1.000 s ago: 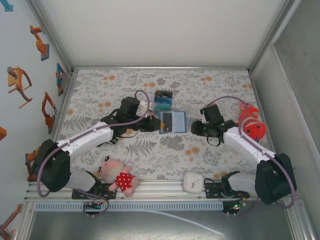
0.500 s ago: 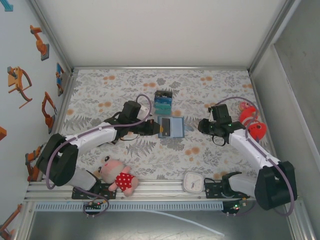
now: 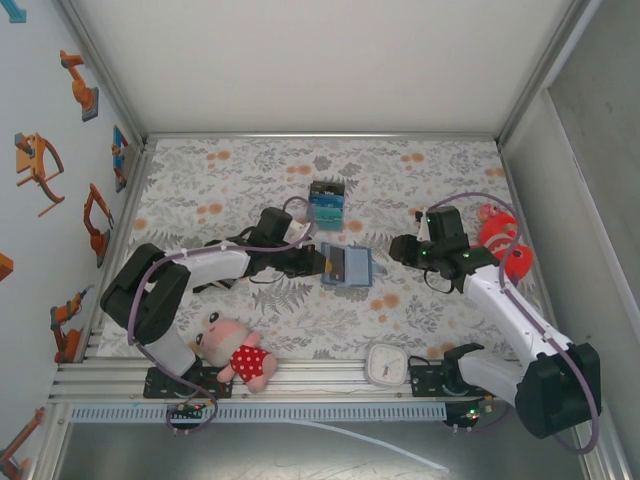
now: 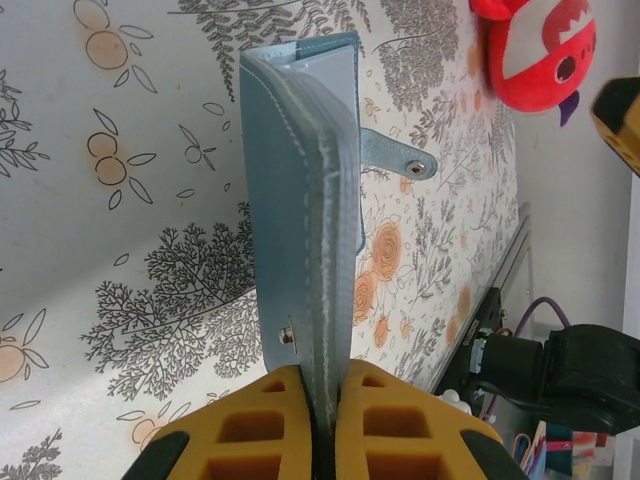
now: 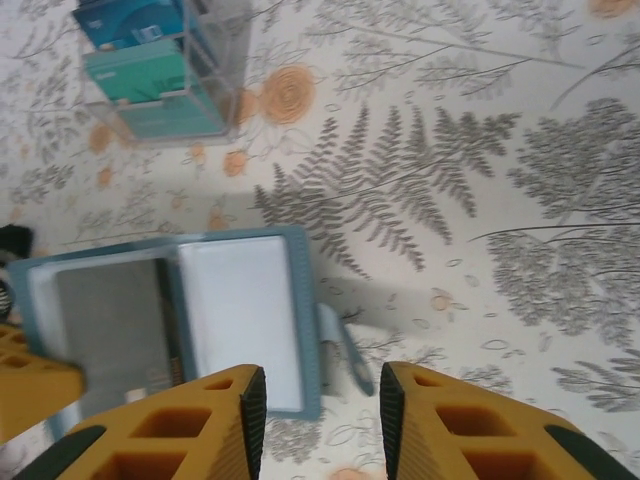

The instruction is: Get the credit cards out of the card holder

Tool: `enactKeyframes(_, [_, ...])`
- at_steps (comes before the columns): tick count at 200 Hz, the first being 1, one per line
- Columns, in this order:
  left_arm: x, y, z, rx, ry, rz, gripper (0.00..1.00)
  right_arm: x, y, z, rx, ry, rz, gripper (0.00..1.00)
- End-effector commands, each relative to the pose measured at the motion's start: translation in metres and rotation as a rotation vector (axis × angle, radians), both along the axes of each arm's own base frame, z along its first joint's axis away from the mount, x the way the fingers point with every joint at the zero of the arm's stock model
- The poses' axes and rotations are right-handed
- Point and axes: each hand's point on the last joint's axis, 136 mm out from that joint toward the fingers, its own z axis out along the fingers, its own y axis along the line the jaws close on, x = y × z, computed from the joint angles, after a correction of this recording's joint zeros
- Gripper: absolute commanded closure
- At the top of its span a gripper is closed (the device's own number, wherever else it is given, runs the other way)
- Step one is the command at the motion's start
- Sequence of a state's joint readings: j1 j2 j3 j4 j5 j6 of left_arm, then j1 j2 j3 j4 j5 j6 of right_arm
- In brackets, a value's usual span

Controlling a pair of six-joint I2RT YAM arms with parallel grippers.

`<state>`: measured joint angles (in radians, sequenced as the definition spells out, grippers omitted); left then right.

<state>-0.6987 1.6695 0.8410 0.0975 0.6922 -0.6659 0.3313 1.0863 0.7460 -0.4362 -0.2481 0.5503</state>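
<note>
Top external view showed the desk [image 3: 440,170], spread with a pale cloth printed in grey ferns and orange blossoms, with both arms reaching toward its middle. A round red plush toy [image 3: 505,245] sat beside the right arm.

Between the arms hung the flat steel-blue bifold card holder [image 3: 346,265], opened like a book above the middle of the desk. The left hand [image 3: 322,262] was clenched on its left edge. In the left wrist view the card holder [image 4: 305,200] ran edge-on away from the yellow fingers [image 4: 250,430], with pale stitching along its seam and a small metal stud near the grip. The right hand [image 3: 400,248] hovered to its right, apart from it. In the right wrist view that hand [image 5: 320,400] was released, with nothing between its fingers.

The same view showed the card holder [image 5: 170,330] with two inner panels framed in blue, the left dark grey and the right whitish. A dark card sat in the left one.

Just behind it stood a small clear stand [image 5: 225,60] holding the credit cards [image 5: 140,60], dark blue above teal. A short blue strap [image 5: 340,345] stuck out from the card holder's right edge above the cloth.
</note>
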Motion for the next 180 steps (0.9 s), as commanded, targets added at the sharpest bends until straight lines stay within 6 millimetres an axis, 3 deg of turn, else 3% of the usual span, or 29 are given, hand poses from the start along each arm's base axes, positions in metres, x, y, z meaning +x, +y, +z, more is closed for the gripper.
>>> enactKeyframes(1, [-0.001, -0.005, -0.002, -0.038, 0.013, -0.026, 1.0, 0.007, 0.027, 0.02, 0.067, -0.035, 0.05, 0.64])
enactKeyframes(37, [0.002, 0.004, -0.015, -0.008, 0.023, -0.024, 1.0, 0.011, 0.061, 0.013, 0.1, -0.019, 0.122, 0.64])
enactKeyframes(83, [0.003, 0.015, -0.032, 0.036, 0.05, -0.026, 0.95, 0.014, 0.091, -0.005, 0.088, 0.033, 0.177, 0.64])
enactKeyframes(155, [0.006, 0.035, -0.042, 0.108, 0.058, -0.017, 0.63, 0.018, 0.102, -0.029, 0.073, 0.105, 0.17, 0.63])
enactKeyframes(180, [0.012, 0.047, -0.041, 0.185, 0.021, 0.0, 0.6, 0.017, 0.103, -0.033, 0.078, 0.123, 0.163, 0.63])
